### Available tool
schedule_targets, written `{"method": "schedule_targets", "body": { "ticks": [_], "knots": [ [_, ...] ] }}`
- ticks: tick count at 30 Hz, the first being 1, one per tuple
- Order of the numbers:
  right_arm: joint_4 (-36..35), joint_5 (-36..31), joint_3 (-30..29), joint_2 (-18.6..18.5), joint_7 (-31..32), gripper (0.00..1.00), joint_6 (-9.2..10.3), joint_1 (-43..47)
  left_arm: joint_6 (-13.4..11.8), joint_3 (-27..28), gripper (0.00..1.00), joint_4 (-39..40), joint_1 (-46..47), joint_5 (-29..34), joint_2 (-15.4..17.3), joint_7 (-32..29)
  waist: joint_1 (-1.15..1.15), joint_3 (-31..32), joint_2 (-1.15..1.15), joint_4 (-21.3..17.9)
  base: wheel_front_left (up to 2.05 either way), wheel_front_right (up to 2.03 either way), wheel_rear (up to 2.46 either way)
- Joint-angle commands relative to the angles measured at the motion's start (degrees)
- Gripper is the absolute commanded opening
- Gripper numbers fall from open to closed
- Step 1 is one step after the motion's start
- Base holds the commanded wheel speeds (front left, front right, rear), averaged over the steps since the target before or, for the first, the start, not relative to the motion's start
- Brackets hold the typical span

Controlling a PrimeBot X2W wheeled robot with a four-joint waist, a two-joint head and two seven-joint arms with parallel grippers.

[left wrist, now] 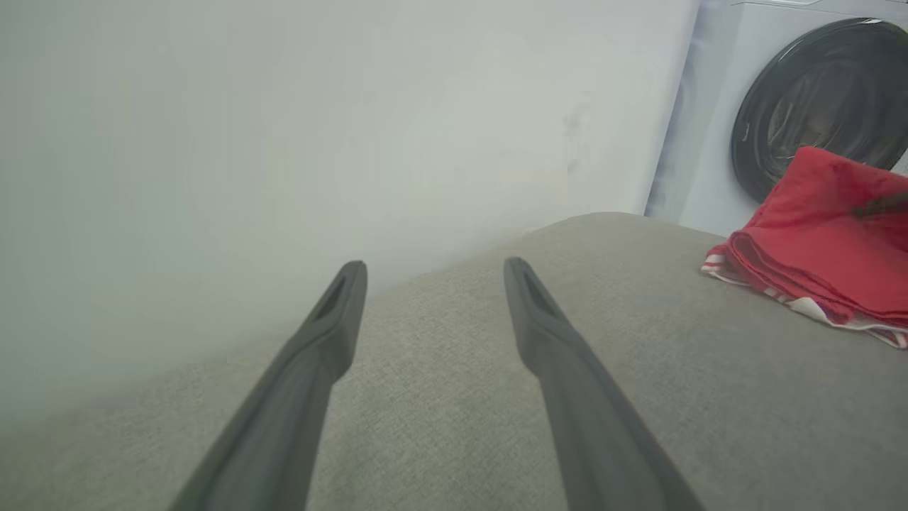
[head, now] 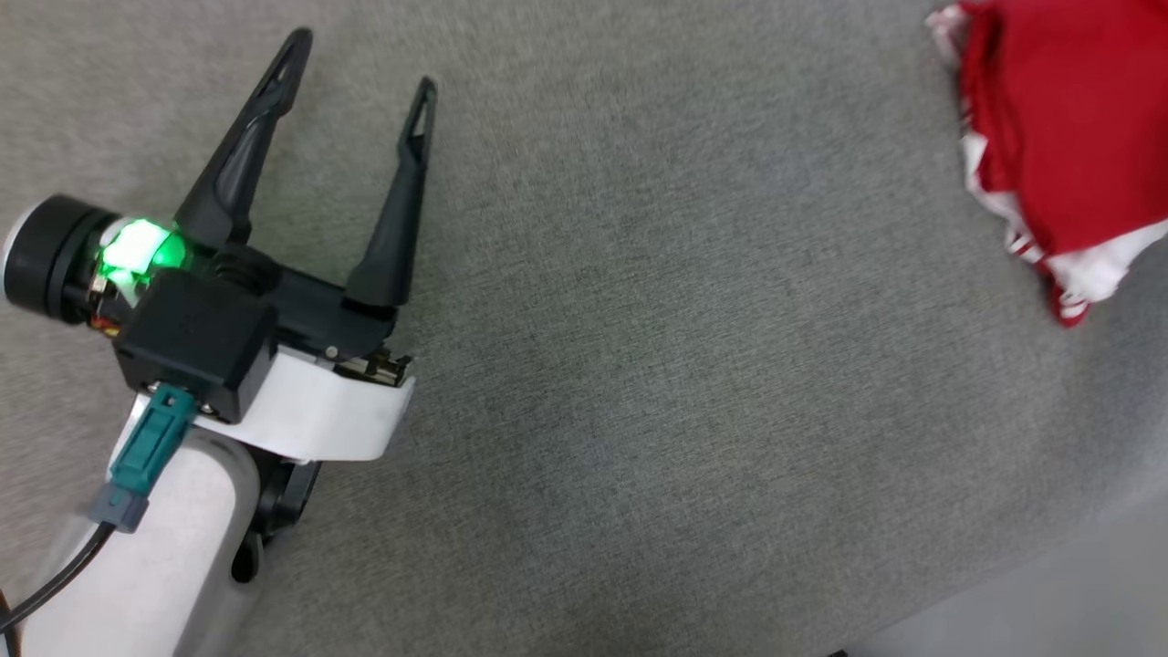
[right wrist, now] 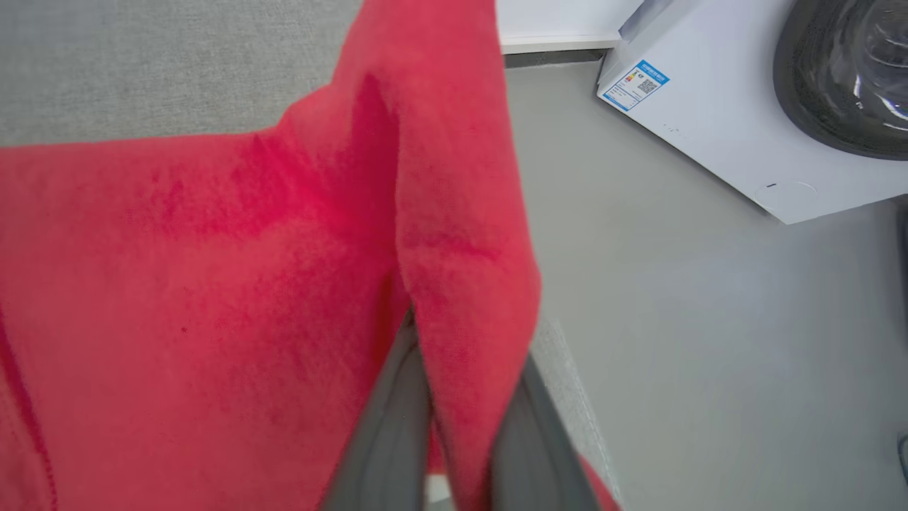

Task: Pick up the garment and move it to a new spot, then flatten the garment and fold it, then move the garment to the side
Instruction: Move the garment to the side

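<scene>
Fold of soft red garment [right wrist: 213,284] pinched in nearly closed right gripper [right wrist: 464,376]; left gripper [head: 361,62], tapered black fingers [head: 234,155] spread wide, empty above grey woven surface [head: 684,365].

Red garment [head: 1058,119], loosely folded with striped trim peeking out, is parked well right of the left end effector [head: 360,62]; one fold's pinched in the right end effector [right wrist: 461,440].

Left pincer [head: 363,62] gapes; garment [head: 1068,137] lies well apart.

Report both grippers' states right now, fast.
Left gripper: jaws open, holding nothing.
Right gripper: jaws shut on a fold of the red jersey.
</scene>
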State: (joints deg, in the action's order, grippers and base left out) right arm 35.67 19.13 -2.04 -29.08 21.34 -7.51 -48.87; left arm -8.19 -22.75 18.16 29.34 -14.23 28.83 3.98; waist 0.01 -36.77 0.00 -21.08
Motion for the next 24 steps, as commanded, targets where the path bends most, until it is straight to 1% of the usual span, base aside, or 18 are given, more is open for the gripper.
{"method": "schedule_targets", "body": {
  "ticks": [1, 4, 5, 6, 7, 9, 14, 17, 18, 20, 24],
  "knots": [
    [0.98, -0.81, -0.99, 0.23, -1.32, 0.00, 0.05, -1.48, 0.26, -0.19, 1.00, 0.40, 1.09, 0.32, 0.35, -0.26, -0.01, -3.28, 0.00, -0.97, 0.00, 0.00, 0.00],
    [4.26, -3.86, -3.40, 0.79, -4.62, 0.00, 0.05, -3.52, 0.73, -0.65, 1.00, 0.64, 2.21, 0.44, 0.38, -0.48, -0.01, -4.47, 0.00, -0.35, 0.00, 0.00, 0.00],
    [5.44, -4.48, -4.14, 1.61, -5.59, 0.00, 0.05, -4.03, 0.91, -0.85, 1.00, 0.56, 2.49, 0.47, 0.30, -0.40, -0.01, -4.63, 0.00, -0.13, 0.00, 0.00, 0.00],
    [6.49, -5.87, -4.48, 2.12, -6.59, 0.22, 0.05, -4.25, 1.03, -0.95, 1.00, 0.47, 2.71, 0.42, 0.23, -0.28, -0.01, -4.72, 0.00, 0.05, 0.00, 0.00, 0.00],
    [7.44, -6.96, -4.77, 2.41, -7.48, 1.00, 0.05, -4.45, 1.08, -1.00, 1.00, 0.29, 2.78, 0.35, 0.13, -0.08, -0.01, -4.74, 0.00, 0.23, 0.00, 0.00, 0.00],
    [9.11, -8.00, -5.61, 3.76, -9.72, 1.00, 0.05, -5.10, 0.75, -1.15, 1.00, -0.40, 2.49, 0.09, -0.24, 0.37, -0.01, -4.27, 0.00, 0.56, 0.00, 0.00, 0.00],
    [12.26, -10.89, -7.94, 3.78, -15.54, 1.00, 0.05, -4.22, -0.03, -1.35, 1.00, -2.42, 0.27, -0.77, -1.39, 2.17, -0.01, -0.09, 0.00, 1.49, 0.00, 0.00, 0.00],
    [13.33, -13.02, -8.51, 2.25, -17.78, 1.00, 0.06, -1.81, -0.90, -1.06, 1.00, -4.27, -1.91, -1.87, -2.13, 3.64, -0.01, 4.29, 0.00, 2.30, 0.00, 0.00, 0.00],
    [13.75, -13.12, -9.25, 0.55, -19.44, 1.00, 0.05, 0.86, -2.00, -0.50, 1.00, -6.19, -5.11, -3.87, -3.47, 5.26, -0.01, 9.40, 0.00, 3.40, 0.00, 0.00, 0.00],
    [13.64, -13.18, -9.36, -1.01, -19.92, 1.00, 0.05, 3.18, -2.94, 0.01, 1.00, -7.49, -7.53, -4.99, -4.02, 5.99, -0.01, 12.63, 0.00, 4.39, 0.00, 0.00, 0.00],
    [12.15, -11.14, -9.49, -2.68, -21.04, 1.00, 0.05, 9.37, -4.77, 0.81, 1.00, -10.25, -12.21, -7.02, -5.49, 7.37, -0.01, 19.17, 0.00, 7.14, 0.00, 0.00, 0.00]
  ]
}}
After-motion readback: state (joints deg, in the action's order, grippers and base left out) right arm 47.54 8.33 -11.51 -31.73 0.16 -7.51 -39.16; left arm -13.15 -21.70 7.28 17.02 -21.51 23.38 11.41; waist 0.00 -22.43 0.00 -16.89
